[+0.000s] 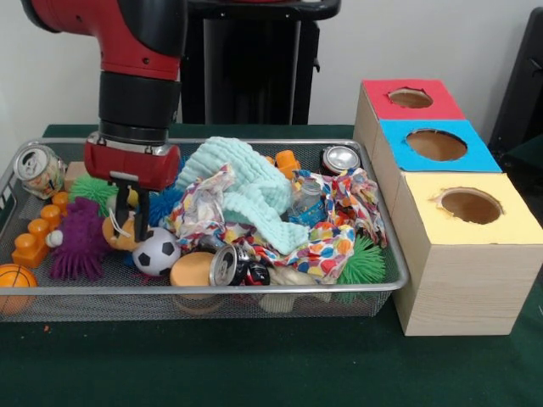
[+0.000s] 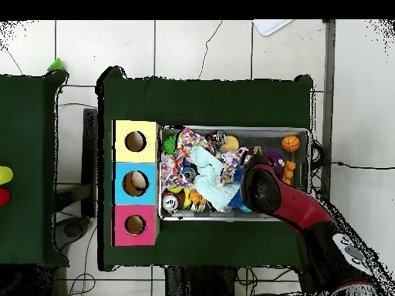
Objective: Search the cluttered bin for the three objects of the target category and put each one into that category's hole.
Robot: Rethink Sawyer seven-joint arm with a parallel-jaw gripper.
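Note:
The wire mesh bin (image 1: pixel 280 289) lies on the green table, full of clutter; it also shows in the overhead view (image 2: pixel 231 128). My gripper (image 1: pixel 131 216) reaches down into the bin's left part, right at a small yellow-orange plush toy (image 1: pixel 121 231) with a white string. The toy sits between a purple spiky ball and a small soccer ball. No other plush toy shows clearly. The red-surround hole (image 1: pixel 411 97) is in the farthest of three wooden boxes right of the bin, and shows in the overhead view (image 2: pixel 135 224). In the overhead view the arm (image 2: pixel 262 189) covers the gripper.
Around the gripper lie a purple spiky ball (image 1: pixel 81 242), a soccer ball (image 1: pixel 157 252), orange bricks (image 1: pixel 38 237), a basketball (image 1: pixel 15 280) and a can (image 1: pixel 38 170). A mint cloth (image 1: pixel 242 191) and a patterned cloth (image 1: pixel 331 242) fill the middle. The blue hole (image 1: pixel 436 144) and yellow hole (image 1: pixel 471 205) lie nearer.

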